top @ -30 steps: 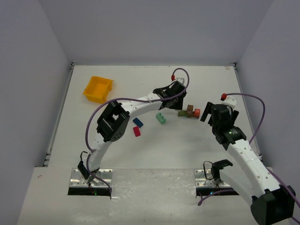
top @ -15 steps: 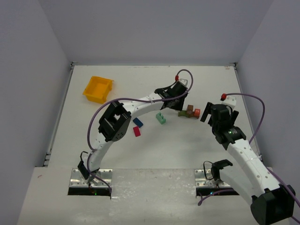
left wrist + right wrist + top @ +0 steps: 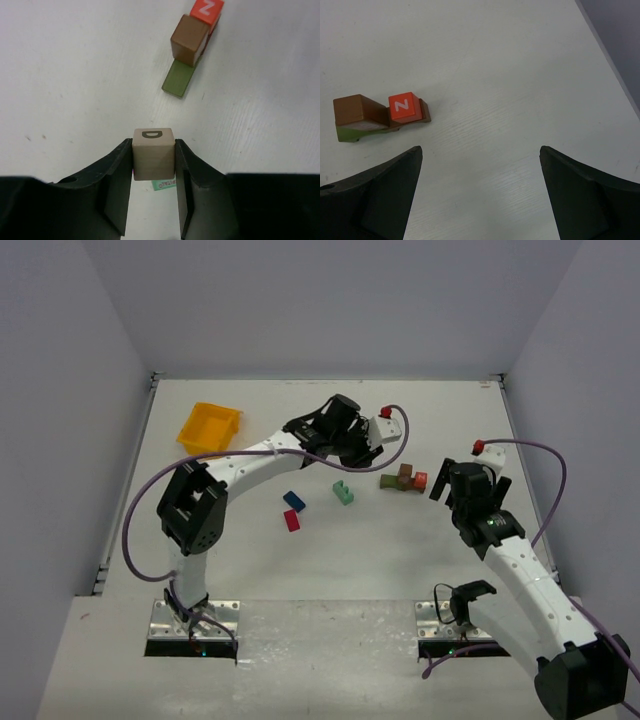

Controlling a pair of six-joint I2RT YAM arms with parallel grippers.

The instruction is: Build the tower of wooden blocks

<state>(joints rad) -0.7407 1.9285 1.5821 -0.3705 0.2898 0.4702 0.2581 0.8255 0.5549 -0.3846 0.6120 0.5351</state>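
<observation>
A tan block (image 3: 153,159) is pinched in the left gripper (image 3: 153,145) — likely meant for the brown block (image 3: 189,33). The right gripper (image 3: 478,150) is spread — empty.

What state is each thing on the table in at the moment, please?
left gripper, shut on the tan block
right gripper, open, holding nothing
tan block, gripped, raised off the table
brown block, stacked on the olive block
olive block, flat on the table
orange block, next to the brown block, N up
teal block, loose on the table
blue block, loose
red block, loose
tray, upright
</observation>
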